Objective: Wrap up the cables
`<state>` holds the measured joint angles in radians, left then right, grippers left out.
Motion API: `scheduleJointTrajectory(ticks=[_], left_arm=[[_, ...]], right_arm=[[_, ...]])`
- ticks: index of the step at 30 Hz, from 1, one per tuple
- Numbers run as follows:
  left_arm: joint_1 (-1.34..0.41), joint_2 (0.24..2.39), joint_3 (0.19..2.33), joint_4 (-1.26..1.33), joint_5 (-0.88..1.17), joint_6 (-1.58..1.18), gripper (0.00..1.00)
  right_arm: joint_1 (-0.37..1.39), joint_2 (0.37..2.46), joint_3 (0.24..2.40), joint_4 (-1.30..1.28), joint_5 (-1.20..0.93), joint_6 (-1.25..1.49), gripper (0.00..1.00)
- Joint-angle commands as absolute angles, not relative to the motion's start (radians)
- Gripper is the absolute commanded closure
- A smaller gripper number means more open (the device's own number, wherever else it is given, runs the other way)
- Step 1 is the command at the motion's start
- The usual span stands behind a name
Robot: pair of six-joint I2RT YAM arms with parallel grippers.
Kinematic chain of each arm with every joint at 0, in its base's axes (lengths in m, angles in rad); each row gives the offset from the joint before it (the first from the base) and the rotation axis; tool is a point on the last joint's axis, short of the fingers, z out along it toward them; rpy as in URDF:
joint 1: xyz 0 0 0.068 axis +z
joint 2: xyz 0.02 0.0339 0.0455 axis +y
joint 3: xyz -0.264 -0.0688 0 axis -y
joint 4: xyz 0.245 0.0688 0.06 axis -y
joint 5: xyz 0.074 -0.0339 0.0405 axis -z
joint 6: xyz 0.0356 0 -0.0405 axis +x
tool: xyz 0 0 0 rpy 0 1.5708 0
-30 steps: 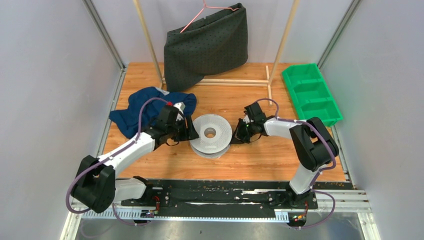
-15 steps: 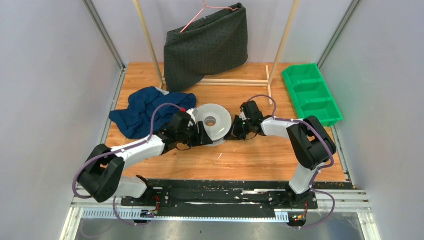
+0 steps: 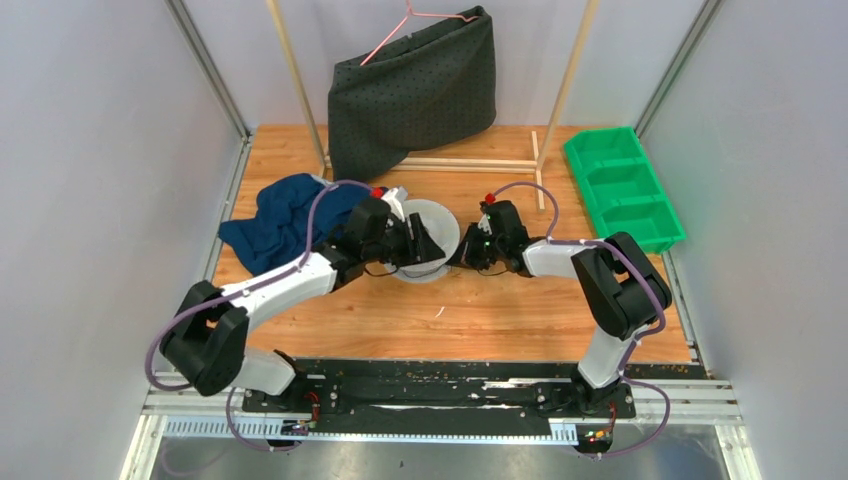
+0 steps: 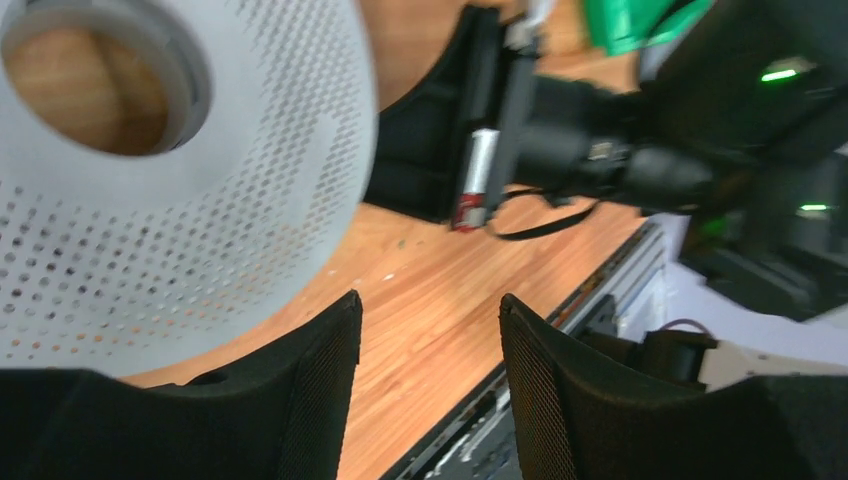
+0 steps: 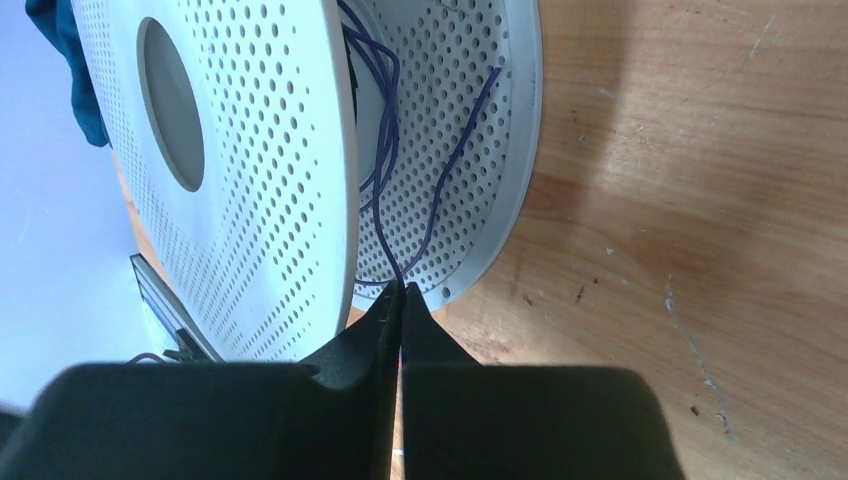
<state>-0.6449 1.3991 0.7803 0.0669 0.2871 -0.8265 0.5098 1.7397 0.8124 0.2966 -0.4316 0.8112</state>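
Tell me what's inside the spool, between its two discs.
Thin dark cable strands lie between the perforated discs of the spool, one running into the shut right tool. The near disc hides how much is wound on the hub.

White arm links point(image 3: 288, 286), black joints point(image 3: 620, 290), purple hoses point(image 3: 313, 212); black textured fingers point(image 4: 300, 400); green LED point(image 4: 785, 74) lit.
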Motion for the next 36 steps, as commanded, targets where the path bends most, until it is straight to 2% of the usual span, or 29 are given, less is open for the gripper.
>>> scheduleJointTrajectory(ticks=[1,3,8,10,14,19,26,31,36], left_arm=[[-0.644,1.297,0.904,-0.087,0.249,-0.776,0.44],[-0.625,1.263,0.943,-0.151,0.224,-0.758,0.43],[-0.530,1.187,0.924,-0.199,0.205,-0.748,0.42],[-0.516,1.175,0.930,-0.226,0.184,-0.719,0.42],[-0.512,1.177,0.943,-0.247,0.172,-0.699,0.42],[-0.512,1.182,0.956,-0.247,0.162,-0.695,0.42],[-0.512,1.194,0.988,-0.276,0.145,-0.660,0.41],[-0.512,1.199,1.061,-0.329,0.140,-0.608,0.41],[-0.512,1.187,1.191,-0.475,0.078,-0.486,0.39]], right_arm=[[0.524,1.743,0.820,0.345,-0.397,0.798,0.99],[0.528,1.743,0.822,0.344,-0.396,0.802,0.97],[0.534,1.737,0.821,0.313,-0.400,0.796,0.84],[0.534,1.724,0.810,0.311,-0.400,0.795,0.84],[0.535,1.697,0.788,0.308,-0.389,0.787,0.89],[0.534,1.662,0.791,0.243,-0.388,0.750,0.85],[0.504,1.507,0.792,0.075,-0.343,0.667,0.79],[0.426,1.395,0.796,-0.127,-0.321,0.582,0.69],[0.306,1.223,0.876,-0.435,-0.166,0.391,0.52]])
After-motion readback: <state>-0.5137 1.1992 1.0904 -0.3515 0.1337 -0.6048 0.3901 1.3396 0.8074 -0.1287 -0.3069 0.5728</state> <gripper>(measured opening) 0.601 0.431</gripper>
